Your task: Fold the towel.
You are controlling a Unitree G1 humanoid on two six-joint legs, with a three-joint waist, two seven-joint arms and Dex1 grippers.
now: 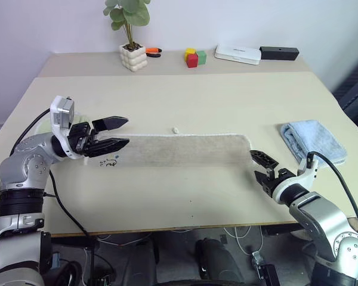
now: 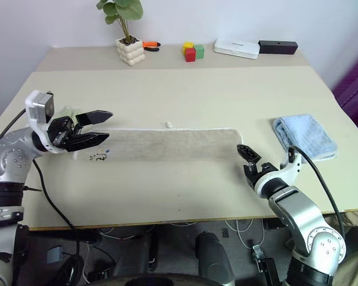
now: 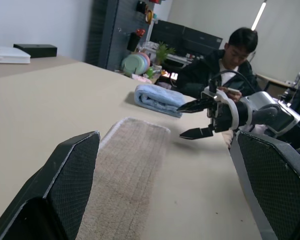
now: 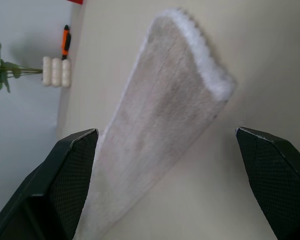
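1. Towel (image 1: pixel 182 149) is laid flat as a long, narrow beige strip across the middle of the table (image 1: pixel 185 95), running from the robot's left to its right, with a white corded edge along its far side and around its right end. Small dark printed marks are seen at its left end.
2. Left gripper (image 1: pixel 114 133) is held over the towel's left end, pointing to the right along the strip, its two black fingers spread apart with nothing between them.
3. Right gripper (image 1: pixel 262 166) is held just off the towel's right end; its fingers are also spread wide and nothing is gripped. Contact with the towel cannot be told.
4. A folded light blue towel (image 1: pixel 314 140) is set near the table's right edge, apart from the beige strip.
5. A potted plant (image 1: pixel 131 36) in a white knobbly pot is placed at the far side, with an orange-handled tool (image 1: pixel 153 52) just beside it.
6. A white box (image 1: pixel 237 55) and a black box (image 1: pixel 279 53) are laid side by side at the far right.
7. Coloured blocks (image 1: pixel 194 57), yellow, red and green, are clustered between the plant and the white box.
8. A small white speck (image 1: pixel 175 129) is seen just beyond the towel's far edge.
9. A seated person (image 3: pixel 225 60) is seen past the table in the left wrist view.
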